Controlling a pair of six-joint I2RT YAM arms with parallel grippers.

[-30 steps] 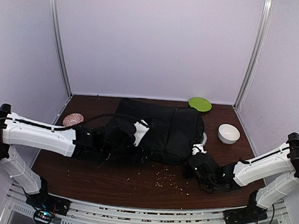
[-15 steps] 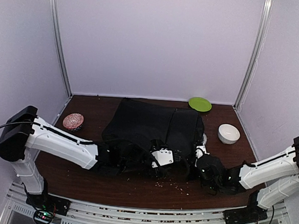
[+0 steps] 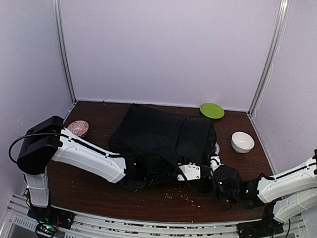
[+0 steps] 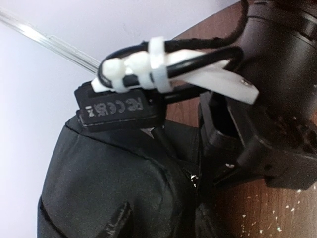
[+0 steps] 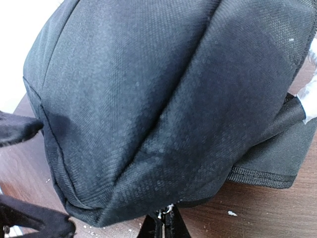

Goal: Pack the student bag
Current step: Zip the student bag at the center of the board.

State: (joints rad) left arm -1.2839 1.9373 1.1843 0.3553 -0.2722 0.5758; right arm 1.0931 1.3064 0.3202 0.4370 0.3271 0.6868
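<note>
When viewing from above, find the student bag (image 3: 165, 133) mid-way along the counter (image 3: 83, 187), toward its far edge, with the left claw (image 3: 202, 177) at its near hem. Left wrist: cannot tell that claw's spread; mind the zipper pull (image 4: 191, 179). Right wrist: right claw (image 5: 47, 173) shut, pinching the bag's edge at the zipper end; probably best to keep that pinch and hold steady.
</note>
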